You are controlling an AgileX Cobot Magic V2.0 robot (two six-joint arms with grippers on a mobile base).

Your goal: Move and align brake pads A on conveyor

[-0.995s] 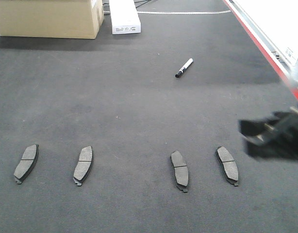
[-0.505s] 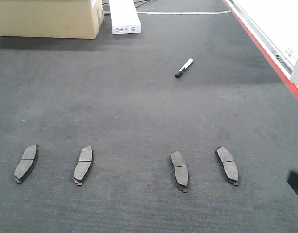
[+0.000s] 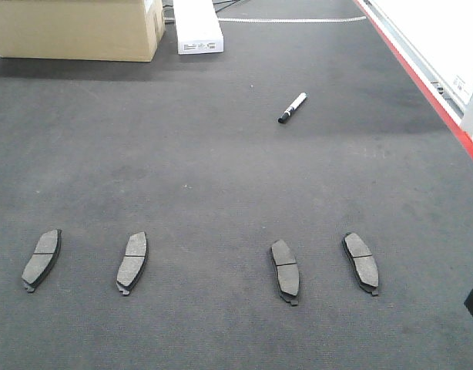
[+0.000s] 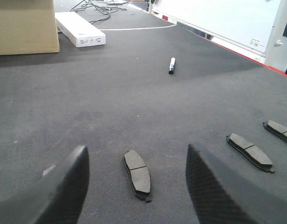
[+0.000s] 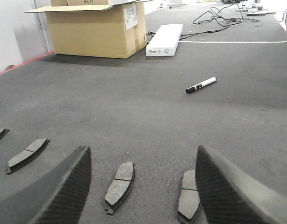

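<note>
Up the far end of the conveyor [image 3: 221,169] there's a cardboard box [image 3: 75,31], a white carton [image 3: 196,27] and a marker pen [image 3: 293,108], all well clear of the brake pads A [image 3: 284,270]. The four lie flat in a rough row near the front, long axes running up the belt, slightly tilted. Only the wrist cams show the left gripper [image 4: 136,179] and right gripper [image 5: 143,186], both spread wide, holding nothing. The dark bit at the front view's right edge is probably an arm.
</note>
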